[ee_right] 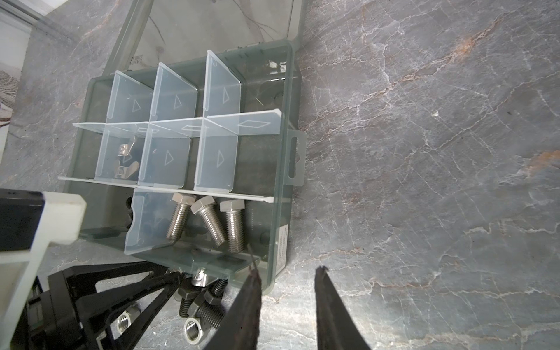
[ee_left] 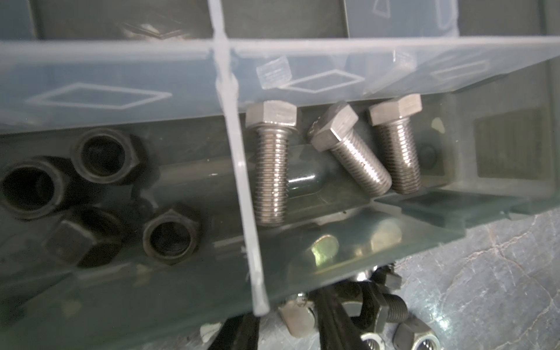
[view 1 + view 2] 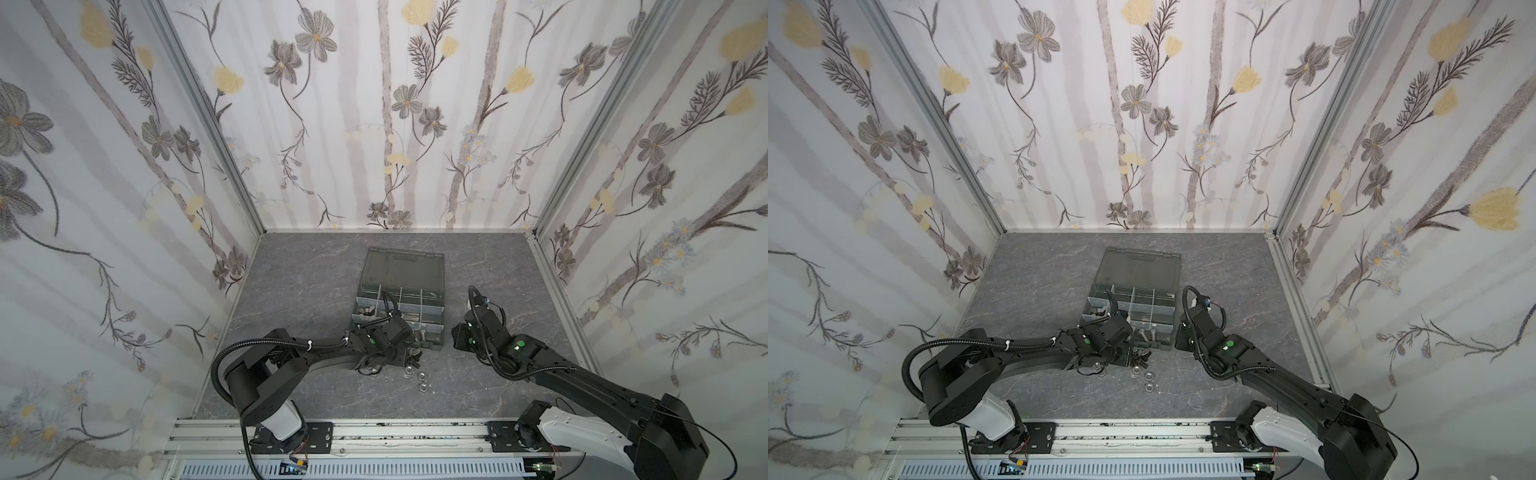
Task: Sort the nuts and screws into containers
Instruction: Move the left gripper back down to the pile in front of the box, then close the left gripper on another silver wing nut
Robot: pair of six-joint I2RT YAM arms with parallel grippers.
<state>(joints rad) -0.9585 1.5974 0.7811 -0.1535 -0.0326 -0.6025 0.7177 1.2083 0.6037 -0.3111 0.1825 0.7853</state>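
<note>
- right gripper (image 1: 289, 271): nearest my right wrist lens. Its 2 dark fingers (image 1: 247, 303) stand a narrow gap apart with nothing between them. It hangs over bare table, just beside the front corner of the organiser case (image 1: 286, 151).
- screws (image 1: 206, 224): 3 silver hex bolts lying flat inside the case, in the front-row compartment at that same corner. Heads rest against the pale dividers (image 2: 121, 69) and shafts point toward the case's front wall.
- black nuts (image 2: 103, 154): I count 4, in the front-row compartment next along, 1 divider from the bolts.
- wing nuts (image 1: 125, 160): silver, in a middle-row compartment at the end of the case away from the right gripper. I cannot count them for sure.
- black bolts (image 1: 209, 309): loose heap outside the case, touching or just beside its front wall.
- silver nuts (image 1: 194, 328): loose, mixed into that heap. In both top views, 3 more (image 3: 423, 387) lie a little further out from the case.
- left gripper (image 1: 175, 281): tips low in the heap, close against the case's front wall. Jaws narrow. A silver piece (image 2: 295, 318) sits between the fingers, but I cannot tell whether it is clamped.
- lid (image 3: 401, 266): smoky, open and lying flat behind the case.
- table (image 1: 424, 151): grey marble pattern, under the case and the heap.
</note>
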